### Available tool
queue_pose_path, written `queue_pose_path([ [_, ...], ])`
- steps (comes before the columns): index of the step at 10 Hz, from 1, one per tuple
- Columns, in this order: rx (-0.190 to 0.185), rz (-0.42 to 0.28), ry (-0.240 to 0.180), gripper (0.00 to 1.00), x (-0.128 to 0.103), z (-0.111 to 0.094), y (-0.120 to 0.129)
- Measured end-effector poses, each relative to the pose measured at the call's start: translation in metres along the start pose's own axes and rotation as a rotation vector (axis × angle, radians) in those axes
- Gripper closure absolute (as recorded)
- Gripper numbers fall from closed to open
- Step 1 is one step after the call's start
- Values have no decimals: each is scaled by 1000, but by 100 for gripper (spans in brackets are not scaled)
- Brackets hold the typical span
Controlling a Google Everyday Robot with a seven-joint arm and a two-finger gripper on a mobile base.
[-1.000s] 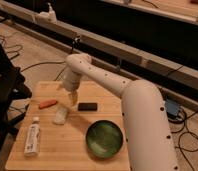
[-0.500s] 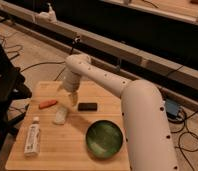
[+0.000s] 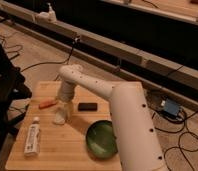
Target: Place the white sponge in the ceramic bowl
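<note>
The white sponge (image 3: 60,118) lies on the wooden table (image 3: 57,150), left of centre. The green ceramic bowl (image 3: 101,139) sits to its right, near the table's front edge and next to the arm's white body. My gripper (image 3: 65,107) hangs at the end of the white arm, directly over the sponge and at or just above its top edge. Whether it touches the sponge cannot be told.
A white tube-shaped bottle (image 3: 32,136) lies at the front left of the table. An orange object (image 3: 47,103) lies left of the gripper and a black flat object (image 3: 87,106) right of it. A dark chair (image 3: 4,90) stands left of the table. Cables run over the floor.
</note>
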Motion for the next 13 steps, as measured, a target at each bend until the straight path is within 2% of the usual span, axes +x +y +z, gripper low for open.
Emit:
queue_pose_path([
  [2, -17, -12, -37, 20, -8, 22, -3],
  [3, -18, -5, -43, 24, -6, 30, -4],
  [4, -15, 8, -42, 30, -1, 34, -4],
  [5, -3, 25, -34, 42, 4, 36, -5],
  [6, 14, 39, -20, 54, 7, 32, -7],
  [7, 22, 48, -7, 61, 11, 29, -7],
  [9, 49, 69, 34, 81, 19, 13, -4],
  [10, 77, 80, 42, 93, 19, -1, -3],
  [11, 104, 87, 42, 99, 16, -15, -3],
  [12, 122, 91, 43, 100, 15, -26, -1],
  [13, 156, 93, 53, 100, 12, -49, 4],
])
